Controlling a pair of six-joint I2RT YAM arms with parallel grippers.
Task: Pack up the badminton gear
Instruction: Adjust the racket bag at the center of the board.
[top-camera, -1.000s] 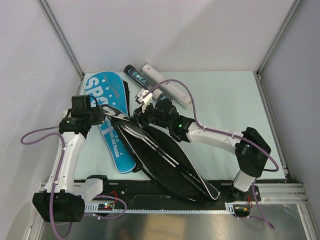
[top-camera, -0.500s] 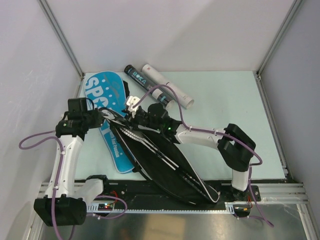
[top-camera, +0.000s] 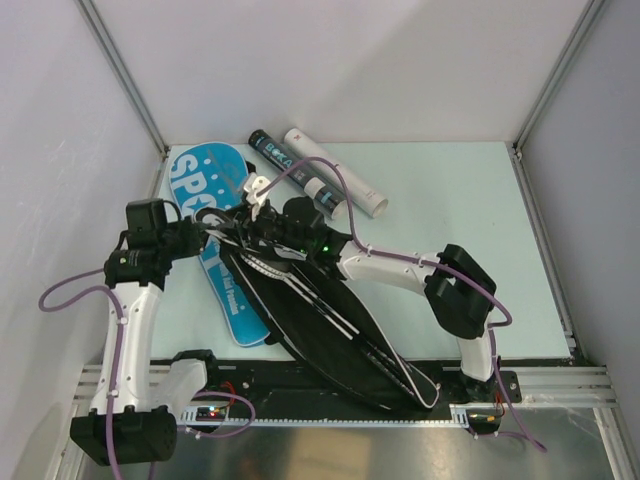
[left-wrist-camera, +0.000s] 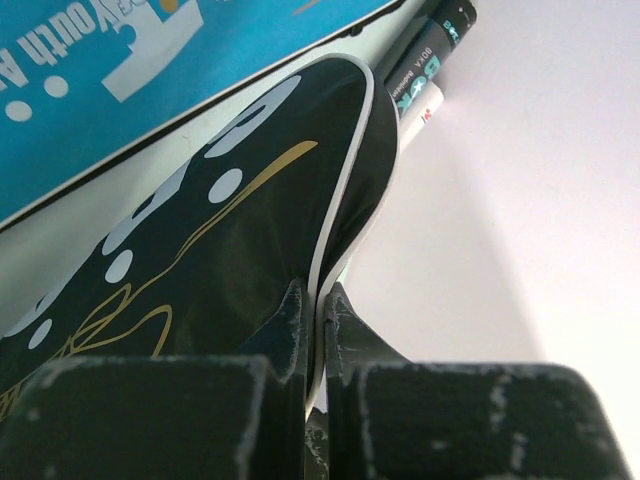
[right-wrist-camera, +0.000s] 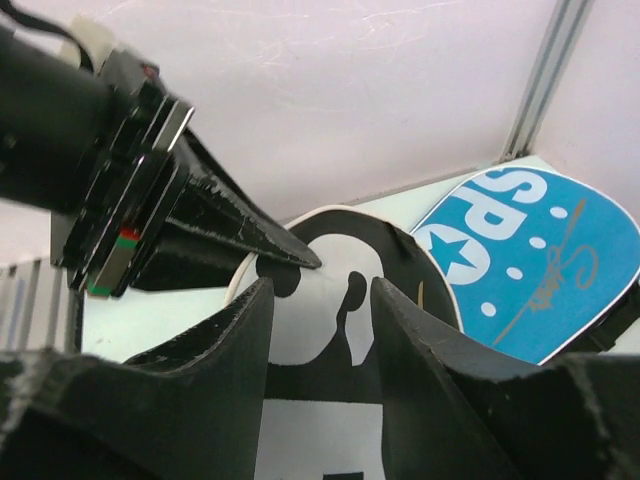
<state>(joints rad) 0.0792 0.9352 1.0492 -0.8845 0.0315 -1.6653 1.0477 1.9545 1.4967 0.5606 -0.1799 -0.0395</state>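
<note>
A black racket bag (top-camera: 375, 345) lies diagonally across the table, with rackets (top-camera: 330, 312) lying along it. My left gripper (top-camera: 207, 229) is shut on the white-piped rim of the black bag (left-wrist-camera: 200, 250) at its head end, and one of its fingers (left-wrist-camera: 290, 320) presses that piping. The right gripper (top-camera: 256, 213) stands open just above the same end. Between its spread fingers (right-wrist-camera: 240, 330) the black bag (right-wrist-camera: 330, 330) with white lettering shows, untouched. The blue SPORT bag (top-camera: 205, 185) lies beside it, at the back left. The left gripper's fingertip (right-wrist-camera: 240, 235) shows in the right wrist view.
A black tube (top-camera: 285, 165) and a white tube (top-camera: 340, 175) lie side by side at the back, behind the right arm (top-camera: 400, 270). The blue bag (right-wrist-camera: 530, 260) is to the left of the right gripper. Cage posts and walls close in the table.
My right gripper has swung left from near the tubes to the black bag's head end, close to the left gripper. The left arm has shifted slightly left, still holding the rim.
</note>
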